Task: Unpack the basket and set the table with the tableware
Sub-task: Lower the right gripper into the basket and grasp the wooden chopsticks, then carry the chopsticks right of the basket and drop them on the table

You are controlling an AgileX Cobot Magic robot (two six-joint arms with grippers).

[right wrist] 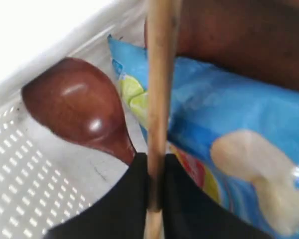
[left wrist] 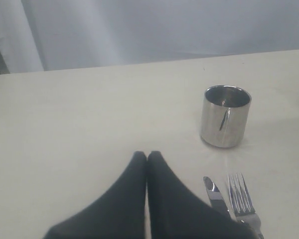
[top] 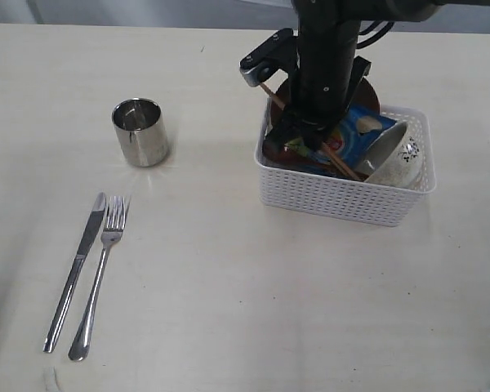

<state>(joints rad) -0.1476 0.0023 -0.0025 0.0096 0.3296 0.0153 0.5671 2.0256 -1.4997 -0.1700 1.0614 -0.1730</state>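
The white basket [top: 335, 194] stands at the right of the table [top: 229, 286]. Inside it my right gripper [right wrist: 156, 158] is shut on the wooden chopsticks [right wrist: 158, 99], which slant up out of the basket [top: 271, 95]. Beside them lie the reddish-brown wooden spoon [right wrist: 77, 107], a blue chip bag [right wrist: 224, 124], the brown plate [right wrist: 239, 35] leaning at the back, and the white speckled bowl [top: 400, 155] on its side. The steel cup [top: 140, 131], knife [top: 75, 269] and fork [top: 100, 273] rest on the table at the left. My left gripper [left wrist: 147, 157] is shut and empty, hovering near the knife [left wrist: 214, 193].
The right arm [top: 327, 57] reaches down from above and covers the basket's back left part. The lattice wall [right wrist: 20, 164] of the basket lies close beside the spoon. Bare tabletop spreads between the cutlery and the basket.
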